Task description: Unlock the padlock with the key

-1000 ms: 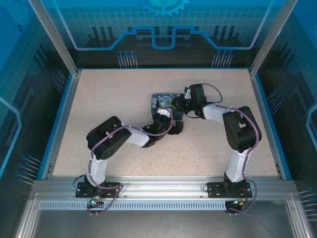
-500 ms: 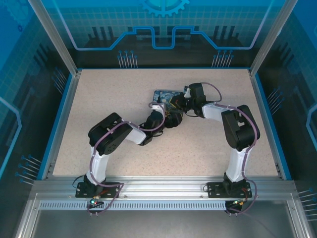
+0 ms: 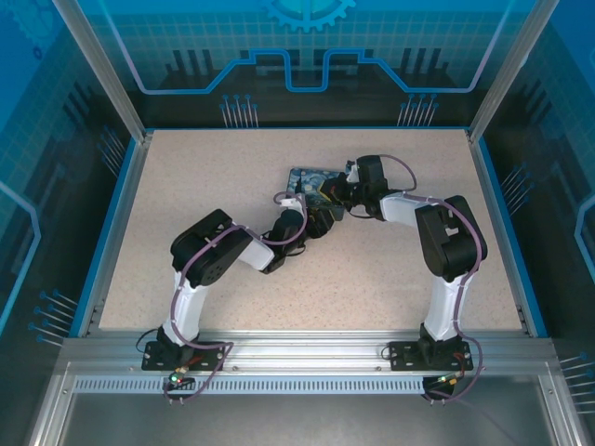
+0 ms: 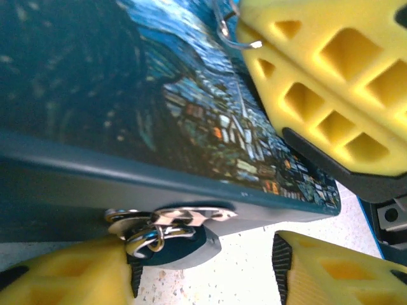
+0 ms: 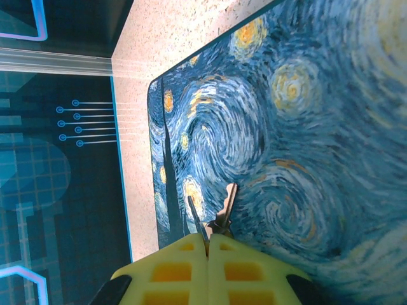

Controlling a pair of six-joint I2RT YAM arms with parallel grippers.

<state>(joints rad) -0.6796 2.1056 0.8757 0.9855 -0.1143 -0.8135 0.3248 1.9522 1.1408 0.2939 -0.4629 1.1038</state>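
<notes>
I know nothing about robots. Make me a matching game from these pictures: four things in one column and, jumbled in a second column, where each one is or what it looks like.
Things:
1. box
2. key
3. metal fitting
4. table

Descriptions:
A. speckled beige surface
B. pinched between the shut fingers of the right gripper
C. shiny, on the box's dark side
D. top printed with blue and yellow swirls

Pairs: 1-D, 2-B, 3-C, 4-A
</notes>
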